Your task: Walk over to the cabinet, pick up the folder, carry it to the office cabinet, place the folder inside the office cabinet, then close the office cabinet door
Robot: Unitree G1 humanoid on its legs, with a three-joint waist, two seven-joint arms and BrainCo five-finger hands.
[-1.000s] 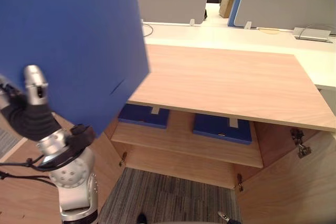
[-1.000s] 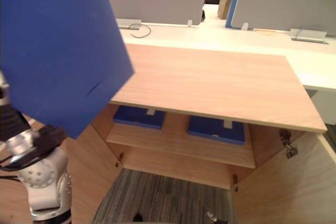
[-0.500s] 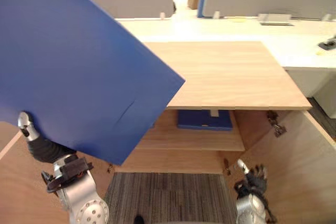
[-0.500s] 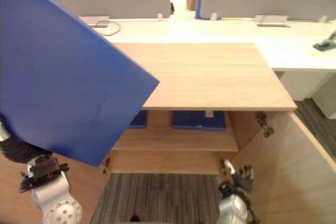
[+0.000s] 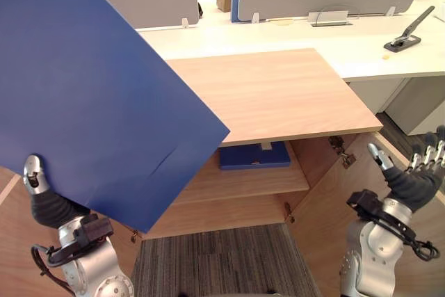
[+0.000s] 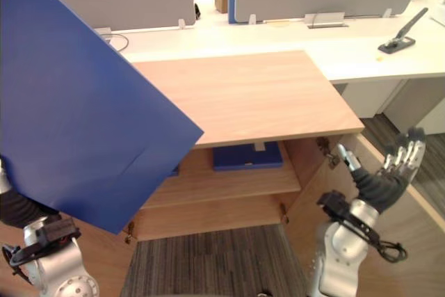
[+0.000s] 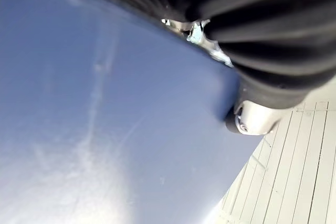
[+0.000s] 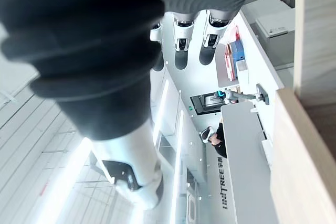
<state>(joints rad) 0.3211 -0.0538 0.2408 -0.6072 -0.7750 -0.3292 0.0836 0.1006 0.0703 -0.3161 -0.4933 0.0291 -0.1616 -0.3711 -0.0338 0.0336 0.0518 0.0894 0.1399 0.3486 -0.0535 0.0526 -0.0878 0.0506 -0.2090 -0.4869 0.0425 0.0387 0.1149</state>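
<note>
Bright, even overhead office light. Shelf [image 5: 243, 180] dim in shade beneath cabinet top [image 5: 278, 92]. Pale sheen across folder [image 7: 89, 145]. Ceiling light strips [image 8: 178, 150] glare white.

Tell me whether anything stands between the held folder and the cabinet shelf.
Nothing visible blocks the way. The door stands open. The left hand holds the folder raised above the cabinet top, so it would have to come down first. A second folder lies on the shelf, with bare room beside it.

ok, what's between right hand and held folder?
Left eye view: the open cabinet, with a stored folder on its shelf, between right hand and held folder.
</note>
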